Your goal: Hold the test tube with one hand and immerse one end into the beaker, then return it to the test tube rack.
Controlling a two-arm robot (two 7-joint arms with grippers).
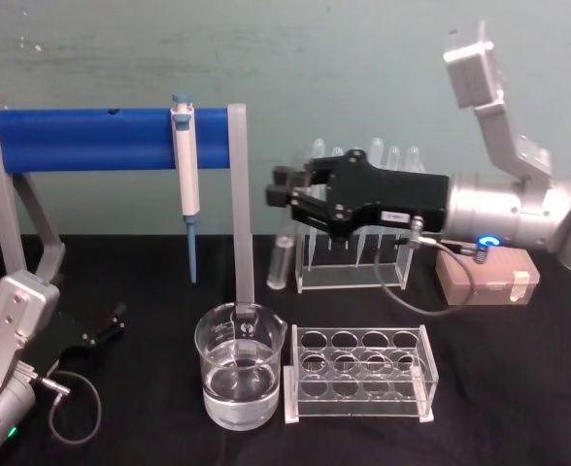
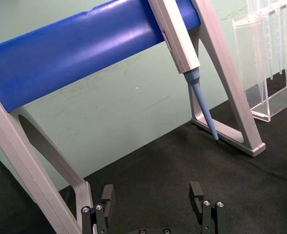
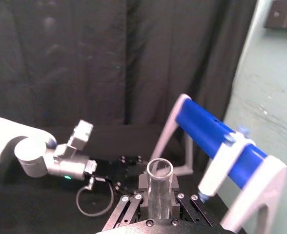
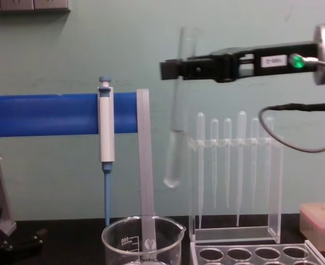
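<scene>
Black left gripper [image 2: 153, 195]: near left, fingers apart, empty.
Wide clear glass beaker [image 1: 213, 364]: near centre, water in.
Black right gripper [image 4: 171, 69]: clamps long clear glass test tube [image 4: 173, 143], high beyond beaker; bring it nearer, plumb, lower gently.

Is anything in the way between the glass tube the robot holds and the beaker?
Nothing visible. The right tool holds the test tube in the air; the beaker sits open lower down. The stand's grey post is close beside. The left tool lies parked.
</scene>
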